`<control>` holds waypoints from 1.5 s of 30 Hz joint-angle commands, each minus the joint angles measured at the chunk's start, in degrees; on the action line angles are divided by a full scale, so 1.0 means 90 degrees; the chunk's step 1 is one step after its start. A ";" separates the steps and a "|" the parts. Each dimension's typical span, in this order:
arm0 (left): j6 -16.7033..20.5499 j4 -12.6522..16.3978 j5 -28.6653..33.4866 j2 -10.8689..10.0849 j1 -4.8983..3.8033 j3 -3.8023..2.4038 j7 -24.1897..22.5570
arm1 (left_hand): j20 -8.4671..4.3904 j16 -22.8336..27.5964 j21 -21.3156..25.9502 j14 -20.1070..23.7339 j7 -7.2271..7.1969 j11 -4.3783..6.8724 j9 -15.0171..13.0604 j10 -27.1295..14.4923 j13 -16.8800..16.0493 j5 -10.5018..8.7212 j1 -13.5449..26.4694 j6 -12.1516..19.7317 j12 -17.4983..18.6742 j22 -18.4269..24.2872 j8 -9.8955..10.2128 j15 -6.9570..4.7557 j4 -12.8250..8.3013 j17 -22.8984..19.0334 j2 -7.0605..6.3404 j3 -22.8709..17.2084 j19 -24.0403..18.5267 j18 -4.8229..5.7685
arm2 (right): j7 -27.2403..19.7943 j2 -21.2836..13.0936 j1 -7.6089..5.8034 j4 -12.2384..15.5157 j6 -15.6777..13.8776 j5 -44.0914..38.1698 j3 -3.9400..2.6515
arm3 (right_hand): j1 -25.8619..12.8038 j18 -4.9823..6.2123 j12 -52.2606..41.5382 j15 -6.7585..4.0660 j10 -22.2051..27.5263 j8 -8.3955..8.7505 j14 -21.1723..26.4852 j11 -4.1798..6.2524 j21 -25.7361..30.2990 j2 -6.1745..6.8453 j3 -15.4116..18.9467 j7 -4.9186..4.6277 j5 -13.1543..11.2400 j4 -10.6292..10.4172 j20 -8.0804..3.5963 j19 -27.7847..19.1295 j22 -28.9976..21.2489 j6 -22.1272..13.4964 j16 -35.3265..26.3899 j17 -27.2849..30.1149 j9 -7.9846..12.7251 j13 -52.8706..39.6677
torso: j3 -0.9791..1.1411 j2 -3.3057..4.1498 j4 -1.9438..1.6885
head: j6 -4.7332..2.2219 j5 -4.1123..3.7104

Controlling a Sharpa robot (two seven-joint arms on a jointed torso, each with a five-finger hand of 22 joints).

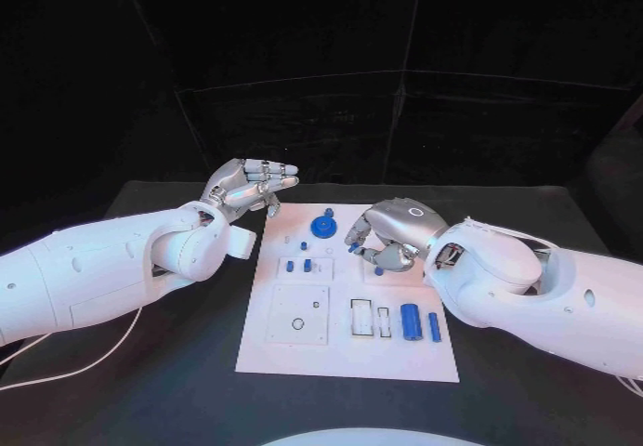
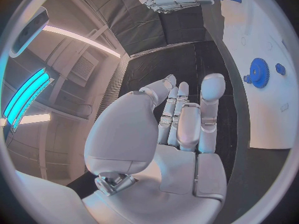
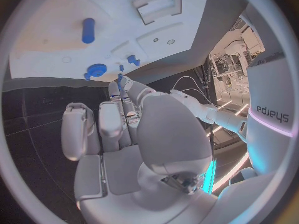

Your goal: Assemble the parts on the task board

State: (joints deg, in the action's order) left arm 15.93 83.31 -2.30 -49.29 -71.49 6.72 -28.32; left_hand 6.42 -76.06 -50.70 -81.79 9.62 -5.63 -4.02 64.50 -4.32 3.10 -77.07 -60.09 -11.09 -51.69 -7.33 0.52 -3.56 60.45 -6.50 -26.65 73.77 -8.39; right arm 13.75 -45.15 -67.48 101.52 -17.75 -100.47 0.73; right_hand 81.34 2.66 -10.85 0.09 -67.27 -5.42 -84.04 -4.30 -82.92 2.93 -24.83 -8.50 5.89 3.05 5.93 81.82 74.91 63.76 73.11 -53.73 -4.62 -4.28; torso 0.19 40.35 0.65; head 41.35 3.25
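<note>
You see the task board (image 1: 402, 358) lying flat in the middle of the black table (image 1: 161, 400), its long sides running away from the robot.

Parts on the board:
- A blue gear (image 1: 323, 226) lies flat near the far edge, toward the board's left side; the left wrist view shows it too (image 2: 258, 72).
- Small blue pegs (image 1: 307, 265) stand in a raised white block just nearer than the gear.
- A thick blue cylinder (image 1: 410, 321) and a thinner blue pin (image 1: 434, 326) lie side by side near the right edge, toward the near right corner, next to two rectangular slots.
- A square plate (image 1: 299, 314) with an oval opening sits toward the near left corner.

Left hand (image 1: 249, 190): it hovers off the board's far left corner, above the table rather than the board. The fingers are extended and lie close together, the thumb set apart — nothing is in them, as the left wrist view confirms (image 2: 177, 124).

Right hand (image 1: 386, 234): it is over the board's far right area, palm down, fingers curled downward. A small blue part (image 1: 354, 248) shows at the fingertips, pinched there; in the right wrist view the fingertips point toward the board's far edge beside the gear (image 3: 96, 70).
</note>
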 commanded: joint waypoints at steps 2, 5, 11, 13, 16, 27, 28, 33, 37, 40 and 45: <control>-0.0068 0.0013 0.0019 0.0019 -0.0008 -0.0004 -0.0025 | -0.0002 0.0024 0.0018 0.0035 0.0023 0.0003 0.0006 0.0004 -0.0001 0.0011 -0.0017 -0.0001 -0.0031 0.0006 -0.0014 0.0015 -0.0025 -0.0006 0.0059 -0.0006 -0.0064 -0.0068 | -0.0068 0.0267 -0.0009 -0.0098 0.0019 0.0021 0.0000 | -0.0063 0.0000 0.0035 -0.0038 -0.0031 -0.0038 -0.0055 -0.0010 -0.0041 0.0026 -0.0048 0.0000 0.0054 0.0009 0.0018 0.0041 0.0578 0.0042 0.0040 -0.0005 -0.0005 0.0004 | -0.0010 0.0003 -0.0010 | 0.0039 0.0102; -0.0068 0.0018 0.0019 0.0027 -0.0009 -0.0005 -0.0028 | -0.0002 0.0024 0.0018 0.0035 0.0023 0.0003 0.0006 0.0004 -0.0001 0.0011 -0.0017 -0.0001 -0.0031 0.0006 -0.0014 0.0015 -0.0025 -0.0006 0.0059 -0.0006 -0.0064 -0.0068 | -0.0132 0.0530 0.0001 -0.0214 0.0122 0.0021 0.0077 | -0.0066 0.0001 0.0038 -0.0037 -0.0032 -0.0037 -0.0054 -0.0012 -0.0036 0.0023 -0.0051 -0.0001 0.0060 0.0008 0.0017 0.0036 0.0572 0.0042 0.0040 -0.0004 -0.0004 0.0005 | -0.0001 0.0008 0.0004 | 0.0075 0.0220; -0.0066 0.0024 0.0019 0.0038 -0.0010 -0.0005 -0.0028 | -0.0002 0.0024 0.0018 0.0035 0.0023 0.0003 0.0006 0.0004 -0.0001 0.0011 -0.0017 -0.0001 -0.0031 0.0006 -0.0014 0.0015 -0.0025 -0.0006 0.0059 -0.0006 -0.0064 -0.0068 | -0.0212 0.0830 0.0105 -0.0377 0.0272 0.0021 0.0245 | -0.0070 0.0004 0.0041 -0.0037 -0.0032 -0.0035 -0.0054 -0.0013 -0.0029 0.0021 -0.0055 -0.0003 0.0067 0.0007 0.0017 0.0027 0.0560 0.0041 0.0041 -0.0005 -0.0003 0.0006 | -0.0003 -0.0003 0.0012 | 0.0146 0.0354; -0.0068 0.0026 0.0019 0.0042 -0.0010 -0.0005 -0.0026 | -0.0002 0.0024 0.0018 0.0035 0.0023 0.0003 0.0006 0.0004 -0.0001 0.0011 -0.0017 -0.0001 -0.0031 0.0006 -0.0014 0.0015 -0.0025 -0.0006 0.0059 -0.0006 -0.0064 -0.0068 | -0.0232 0.0899 0.0164 -0.0414 0.0315 0.0021 0.0275 | -0.0070 0.0004 0.0041 -0.0037 -0.0032 -0.0035 -0.0054 -0.0013 -0.0029 0.0021 -0.0055 -0.0003 0.0067 0.0007 0.0017 0.0027 0.0560 0.0041 0.0041 -0.0005 -0.0003 0.0006 | -0.0003 0.0001 0.0009 | 0.0160 0.0383; -0.0071 0.0017 0.0019 0.0054 -0.0010 -0.0005 -0.0026 | -0.0002 0.0024 0.0018 0.0035 0.0023 0.0003 0.0006 0.0004 -0.0001 0.0011 -0.0017 -0.0001 -0.0031 0.0006 -0.0014 0.0015 -0.0025 -0.0006 0.0059 -0.0006 -0.0064 -0.0068 | -0.0259 0.0993 0.0239 -0.0481 0.0372 0.0020 0.0300 | -0.0072 0.0005 0.0045 -0.0036 -0.0030 -0.0032 -0.0055 -0.0015 -0.0028 0.0019 -0.0059 -0.0005 0.0074 0.0007 0.0017 0.0026 0.0560 0.0038 0.0045 -0.0010 -0.0002 0.0007 | 0.0006 0.0001 0.0013 | 0.0183 0.0428; -0.0083 -0.0003 0.0020 0.0086 -0.0010 -0.0005 -0.0021 | 0.0000 0.0025 0.0019 0.0038 0.0028 -0.0002 0.0008 -0.0007 0.0001 0.0010 -0.0014 0.0006 -0.0032 0.0005 -0.0013 0.0019 -0.0028 -0.0009 0.0062 -0.0002 -0.0065 -0.0065 | -0.0330 0.1171 0.0433 -0.0611 0.0525 0.0020 0.0321 | -0.0077 0.0008 0.0052 -0.0035 -0.0026 -0.0027 -0.0053 -0.0017 -0.0020 0.0017 -0.0064 -0.0008 0.0083 0.0007 0.0016 0.0016 0.0548 0.0033 0.0043 -0.0004 0.0000 0.0009 | 0.0002 0.0000 0.0014 | 0.0253 0.0530; -0.0084 -0.0005 0.0020 0.0088 -0.0010 -0.0005 -0.0020 | 0.0000 0.0025 0.0019 0.0038 0.0028 -0.0002 0.0008 -0.0007 0.0001 0.0010 -0.0014 0.0006 -0.0032 0.0005 -0.0013 0.0019 -0.0028 -0.0009 0.0062 -0.0002 -0.0065 -0.0065 | -0.0335 0.1176 0.0440 -0.0616 0.0540 0.0020 0.0322 | -0.0077 0.0008 0.0052 -0.0035 -0.0026 -0.0027 -0.0053 -0.0017 -0.0020 0.0017 -0.0064 -0.0008 0.0083 0.0007 0.0016 0.0016 0.0548 0.0033 0.0043 -0.0004 0.0000 0.0009 | 0.0002 0.0000 0.0014 | 0.0253 0.0530; -0.0088 -0.0009 0.0020 0.0093 -0.0010 -0.0005 -0.0017 | 0.0000 0.0025 0.0019 0.0038 0.0028 -0.0002 0.0008 -0.0007 0.0001 0.0010 -0.0014 0.0006 -0.0032 0.0005 -0.0013 0.0019 -0.0028 -0.0009 0.0062 -0.0002 -0.0065 -0.0065 | -0.0349 0.1185 0.0474 -0.0636 0.0633 0.0015 0.0325 | -0.0083 0.0008 0.0056 -0.0034 -0.0024 -0.0024 -0.0053 -0.0019 -0.0019 0.0019 -0.0065 -0.0010 0.0087 0.0007 0.0016 0.0015 0.0546 0.0030 0.0044 -0.0005 0.0001 0.0011 | -0.0001 -0.0005 0.0016 | 0.0268 0.0553; -0.0091 -0.0011 0.0020 0.0094 -0.0010 -0.0005 -0.0017 | 0.0000 0.0025 0.0019 0.0038 0.0028 -0.0002 0.0008 -0.0007 0.0001 0.0010 -0.0014 0.0006 -0.0032 0.0005 -0.0013 0.0019 -0.0028 -0.0009 0.0062 -0.0002 -0.0065 -0.0065 | -0.0346 0.1195 0.0490 -0.0669 0.0662 -0.0006 0.0327 | -0.0083 0.0008 0.0056 -0.0034 -0.0024 -0.0024 -0.0053 -0.0019 -0.0019 0.0019 -0.0065 -0.0010 0.0087 0.0007 0.0016 0.0015 0.0546 0.0030 0.0044 -0.0005 0.0001 0.0011 | 0.0002 -0.0003 0.0014 | 0.0268 0.0560; -0.0094 -0.0012 0.0020 0.0095 -0.0010 -0.0005 -0.0017 | 0.0000 0.0025 0.0019 0.0038 0.0028 -0.0002 0.0008 -0.0007 0.0001 0.0010 -0.0014 0.0006 -0.0032 0.0005 -0.0013 0.0019 -0.0028 -0.0009 0.0062 -0.0002 -0.0065 -0.0065 | -0.0343 0.1211 0.0502 -0.0704 0.0673 -0.0031 0.0328 | -0.0083 0.0008 0.0056 -0.0034 -0.0024 -0.0024 -0.0053 -0.0019 -0.0019 0.0019 -0.0065 -0.0010 0.0087 0.0007 0.0016 0.0015 0.0546 0.0030 0.0044 -0.0005 0.0001 0.0011 | 0.0001 -0.0003 0.0012 | 0.0271 0.0570; -0.0094 -0.0010 0.0020 0.0095 -0.0010 -0.0005 -0.0016 | 0.0000 0.0025 0.0019 0.0038 0.0028 -0.0002 0.0008 -0.0007 0.0001 0.0010 -0.0014 0.0006 -0.0032 0.0005 -0.0013 0.0019 -0.0028 -0.0009 0.0062 -0.0002 -0.0065 -0.0065 | -0.0345 0.1235 0.0523 -0.0744 0.0694 -0.0048 0.0330 | -0.0083 0.0008 0.0056 -0.0034 -0.0024 -0.0024 -0.0053 -0.0019 -0.0019 0.0019 -0.0065 -0.0010 0.0087 0.0007 0.0016 0.0015 0.0546 0.0030 0.0044 -0.0005 0.0001 0.0011 | -0.0001 -0.0001 0.0009 | 0.0279 0.0583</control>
State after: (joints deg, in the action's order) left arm 15.74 83.18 -2.26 -48.49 -71.50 6.71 -28.24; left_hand 6.42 -76.06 -50.70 -81.80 9.62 -5.63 -4.04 64.50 -4.32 3.10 -77.07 -60.09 -11.09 -51.71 -7.33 0.52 -3.56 60.45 -6.50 -26.65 73.77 -8.39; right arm 11.15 -34.12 -62.75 94.81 -12.28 -100.39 3.70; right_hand 81.12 2.66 -10.63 0.10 -67.26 -5.53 -84.04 -4.30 -82.92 3.16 -25.14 -8.43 6.42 3.04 5.93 81.81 74.93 63.66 73.33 -53.76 -4.55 -4.28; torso 0.19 40.31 0.78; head 43.83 8.45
